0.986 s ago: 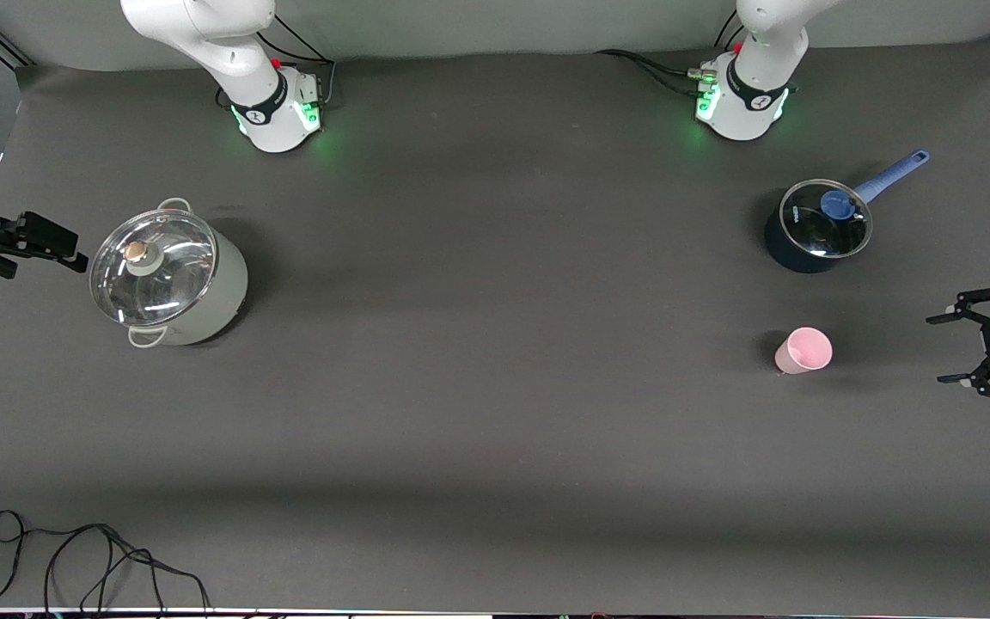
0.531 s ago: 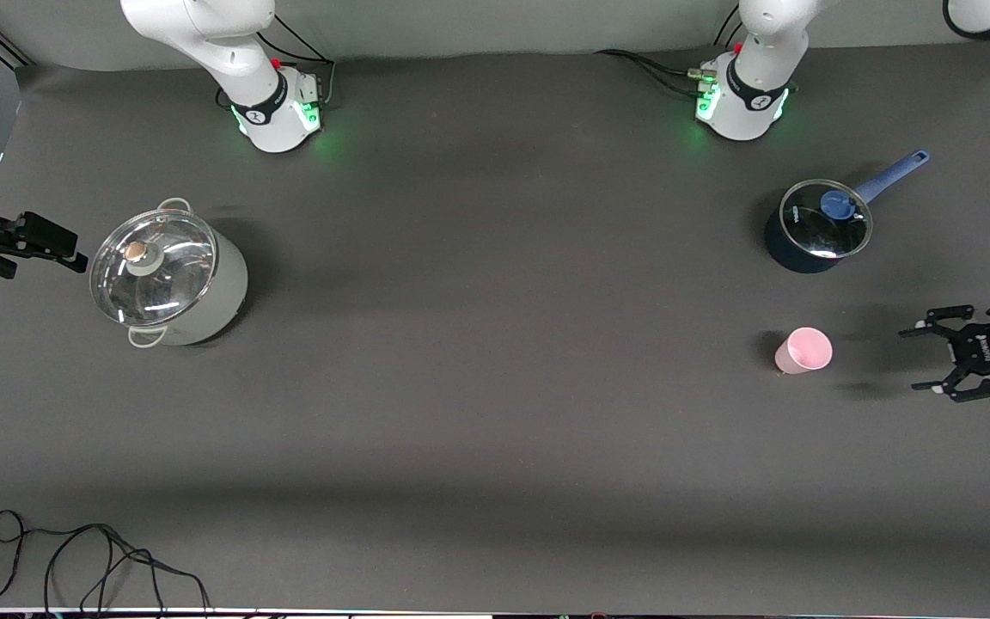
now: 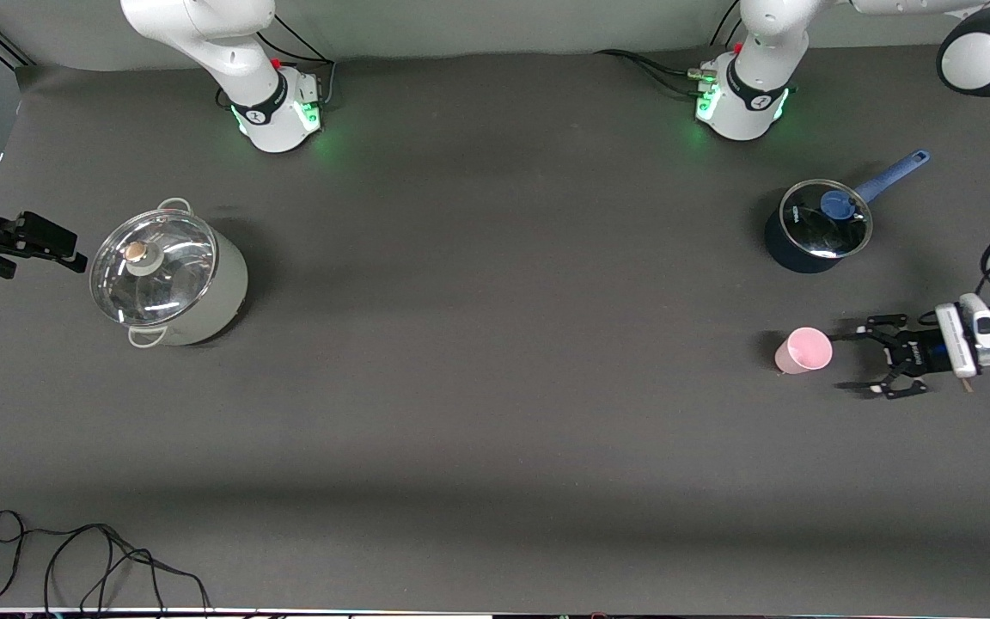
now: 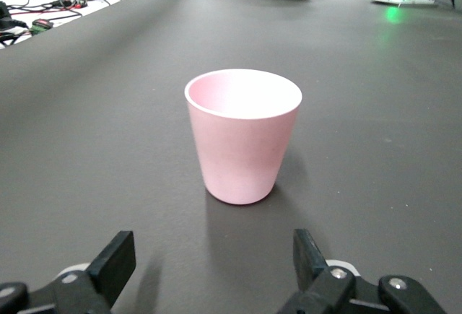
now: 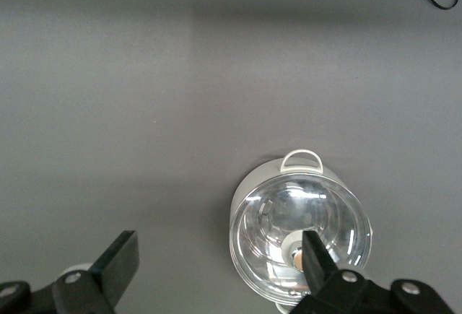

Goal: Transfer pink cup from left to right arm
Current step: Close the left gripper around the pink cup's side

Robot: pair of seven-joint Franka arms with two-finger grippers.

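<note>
Pink cup (image 3: 803,351), a small tapered pale-pink plastic tumbler with no handle, is standing upright on the dark grey table mat (image 3: 495,413) toward the left arm's end, nearer the front camera than the dark-blue saucepan with a glass lid (image 3: 815,225); the left gripper (image 3: 858,362) is sitting low just beside it with its fingers spread wide and holding nothing, the cup lying just ahead of the gap between them; the risk, as I judge it, is that a fingertip is going to nudge the light cup and tip or slide it if the approach is running slightly off-centre; closing too near the rim could also squeeze it out; the right gripper (image 3: 65,249) is waiting, released and empty, beside the pale-green lidded stockpot (image 3: 170,279).
</note>
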